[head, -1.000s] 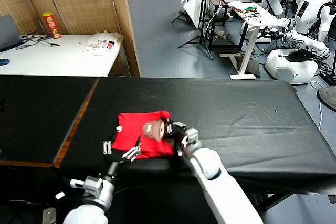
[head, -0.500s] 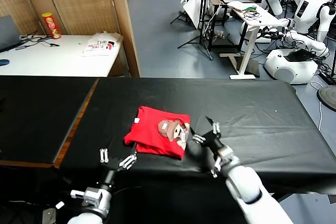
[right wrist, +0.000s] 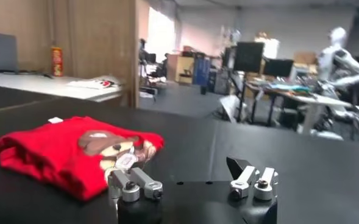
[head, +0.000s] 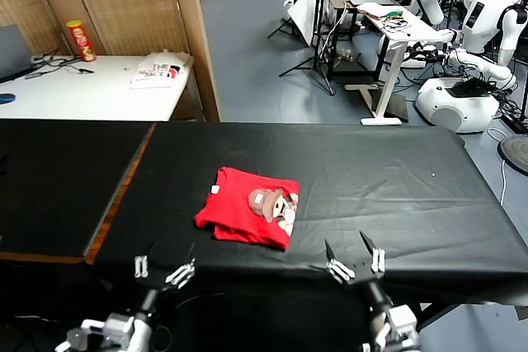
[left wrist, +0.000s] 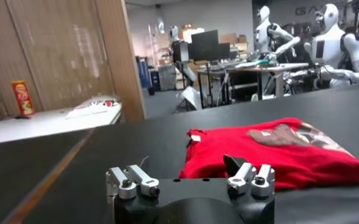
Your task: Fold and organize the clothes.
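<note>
the red t-shirt [head: 249,218] lies folded into a compact bundle on the black surface [head: 396,187], near the front edge and a little left of the middle, with its brown-and-white cartoon print [head: 271,204] facing up and a small white neck label [head: 214,190] showing at its far left corner. nothing touches it. the left gripper [head: 162,271] sits at the front edge of the surface, nearer the robot than the shirt and off to its left side, jaws spread wide and holding nothing. the right gripper [head: 355,262] sits at the same front edge, to the right of the shirt and clear of it, jaws likewise spread wide and empty. in the left wrist view the shirt [left wrist: 270,149] lies just beyond the left gripper [left wrist: 190,181], apart from the fingers. in the right wrist view the shirt [right wrist: 69,152] lies beyond the right gripper [right wrist: 191,181] and to one side, its printed face visible, again without contact. a white table [head: 91,88] with a red can [head: 80,39] stands behind the surface at the left.
</note>
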Robot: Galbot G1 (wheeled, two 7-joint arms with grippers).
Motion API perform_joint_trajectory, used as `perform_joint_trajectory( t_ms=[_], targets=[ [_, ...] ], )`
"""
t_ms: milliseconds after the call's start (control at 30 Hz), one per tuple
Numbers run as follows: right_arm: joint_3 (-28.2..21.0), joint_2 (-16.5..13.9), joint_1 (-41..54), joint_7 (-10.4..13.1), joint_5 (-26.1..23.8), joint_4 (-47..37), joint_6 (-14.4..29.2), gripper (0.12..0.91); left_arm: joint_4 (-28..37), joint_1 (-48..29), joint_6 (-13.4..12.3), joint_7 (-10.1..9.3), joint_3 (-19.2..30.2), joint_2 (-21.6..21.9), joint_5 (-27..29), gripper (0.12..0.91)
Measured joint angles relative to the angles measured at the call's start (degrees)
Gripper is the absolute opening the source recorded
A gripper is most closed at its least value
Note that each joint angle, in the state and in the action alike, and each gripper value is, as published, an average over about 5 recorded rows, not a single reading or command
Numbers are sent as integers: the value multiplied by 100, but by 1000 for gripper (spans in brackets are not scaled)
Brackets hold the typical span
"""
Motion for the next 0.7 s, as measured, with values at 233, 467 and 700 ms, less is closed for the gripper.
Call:
perform_joint_trajectory(
  t_ms=[233, 467, 700],
  targets=[
    [52, 299, -973, 552, -125, 571, 13, 798, -339, 716, 192, -151, -275, 151, -534, 798],
    [-10, 464, -1556, 849, -231, 833, -63, 798, -571, 1171, 408, -109, -584, 232, -865, 798],
    [-36, 496, -1748, 854, -235, 893, -75, 798, -672, 1415, 442, -55, -781, 275, -874, 798]
  ],
)
